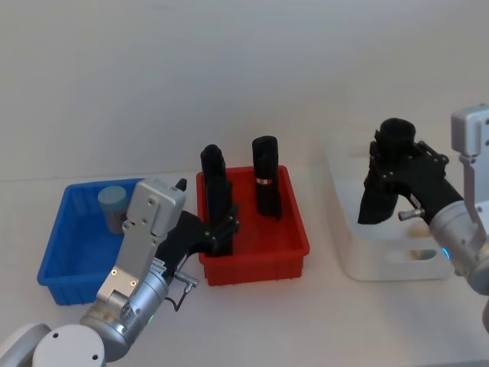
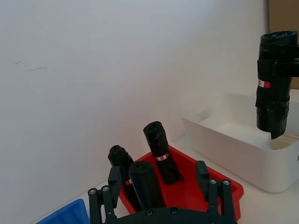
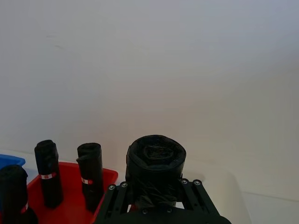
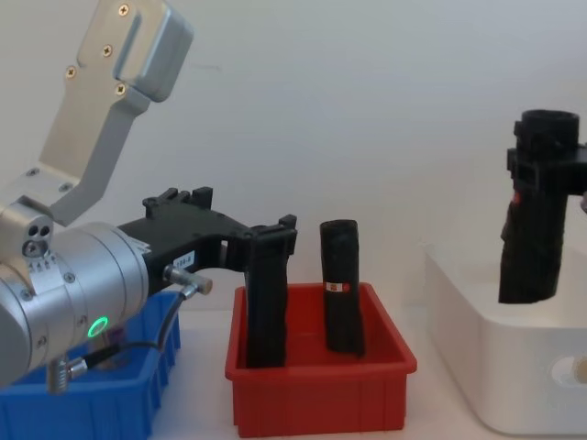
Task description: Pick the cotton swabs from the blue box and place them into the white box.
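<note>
Head view shows you one tub of cotton swabs (image 1: pixel 113 206) standing upright in the far corner of the blue box (image 1: pixel 72 260), its long axis vertical and its pale blue lid facing up. You see a clear-sided, short cylinder; its contents are too small to make out.

Your left pincer (image 1: pixel 223 229) reaches over the red bin (image 1: pixel 294 222), which sits between the blue box and the white box (image 1: pixel 367 260). Its fingers are open on either side of a tall black roll (image 1: pixel 214 191) that stands upright at the near left of the red bin; the chest view shows the fingers (image 4: pixel 275 240) at the roll's top. A second black roll (image 1: pixel 266 186) with a small red-and-white label stands upright farther back in the same bin, apart from the first.

Your right pincer (image 1: pixel 393 172) is above the white box, pinching another black roll (image 4: pixel 537 220) that hangs slightly tilted with its lower end inside the box. In the left wrist view, pale sticks lie in the white box just beside that roll's lower end.

All three containers rest on a plain white worktop (image 1: pixel 267 321), with a bare white wall behind.
</note>
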`<state>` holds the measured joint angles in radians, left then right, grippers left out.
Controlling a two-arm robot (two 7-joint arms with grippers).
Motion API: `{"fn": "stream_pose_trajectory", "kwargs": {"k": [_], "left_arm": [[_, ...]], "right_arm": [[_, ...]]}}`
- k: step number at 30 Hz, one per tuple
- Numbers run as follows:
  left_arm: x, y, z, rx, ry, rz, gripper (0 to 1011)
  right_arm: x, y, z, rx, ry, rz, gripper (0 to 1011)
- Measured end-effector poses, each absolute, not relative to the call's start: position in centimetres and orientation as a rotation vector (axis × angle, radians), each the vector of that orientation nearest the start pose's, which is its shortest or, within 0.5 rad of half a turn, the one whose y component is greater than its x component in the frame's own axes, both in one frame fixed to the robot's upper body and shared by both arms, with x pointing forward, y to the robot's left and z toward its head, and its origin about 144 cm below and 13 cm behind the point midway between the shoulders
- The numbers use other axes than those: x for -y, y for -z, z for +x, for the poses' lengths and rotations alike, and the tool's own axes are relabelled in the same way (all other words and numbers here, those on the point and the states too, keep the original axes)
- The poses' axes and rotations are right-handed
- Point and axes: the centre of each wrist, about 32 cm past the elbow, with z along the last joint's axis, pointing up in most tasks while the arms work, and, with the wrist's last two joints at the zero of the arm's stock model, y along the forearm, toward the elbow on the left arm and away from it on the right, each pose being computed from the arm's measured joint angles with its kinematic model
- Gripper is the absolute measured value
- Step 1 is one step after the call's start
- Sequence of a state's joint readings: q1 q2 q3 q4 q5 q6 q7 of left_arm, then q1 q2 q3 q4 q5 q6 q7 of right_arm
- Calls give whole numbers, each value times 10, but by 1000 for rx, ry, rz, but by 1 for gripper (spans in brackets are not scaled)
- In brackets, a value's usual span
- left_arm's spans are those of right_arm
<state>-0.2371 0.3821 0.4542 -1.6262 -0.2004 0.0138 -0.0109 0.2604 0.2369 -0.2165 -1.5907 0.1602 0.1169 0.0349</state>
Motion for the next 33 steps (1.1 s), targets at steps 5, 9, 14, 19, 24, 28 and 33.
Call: {"fn": "stream_pose_trajectory", "kwargs": {"k": [5, 9, 14, 19, 24, 28, 33], "left_arm": [[-198, -1204, 492, 268, -1124, 61, 1004], [-198, -1204, 492, 268, -1124, 61, 1004], [-198, -1204, 492, 268, -1124, 61, 1004], [-198, -1204, 492, 268, -1124, 61, 1004], [-198, -1204, 492, 268, -1124, 61, 1004], [-198, -1204, 492, 268, -1124, 61, 1004], [-198, -1204, 492, 268, -1124, 61, 1004]], "right_arm": [[233, -1228, 518, 158, 1345, -15, 437], [235, -1225, 519, 144, 1346, -23, 437], [237, -1220, 520, 129, 1339, -32, 572], [238, -1217, 522, 124, 1330, -32, 711], [238, -1216, 523, 125, 1319, -28, 853], [238, -1215, 524, 127, 1313, -25, 987], [238, -1215, 524, 133, 1305, -20, 1002]]}}
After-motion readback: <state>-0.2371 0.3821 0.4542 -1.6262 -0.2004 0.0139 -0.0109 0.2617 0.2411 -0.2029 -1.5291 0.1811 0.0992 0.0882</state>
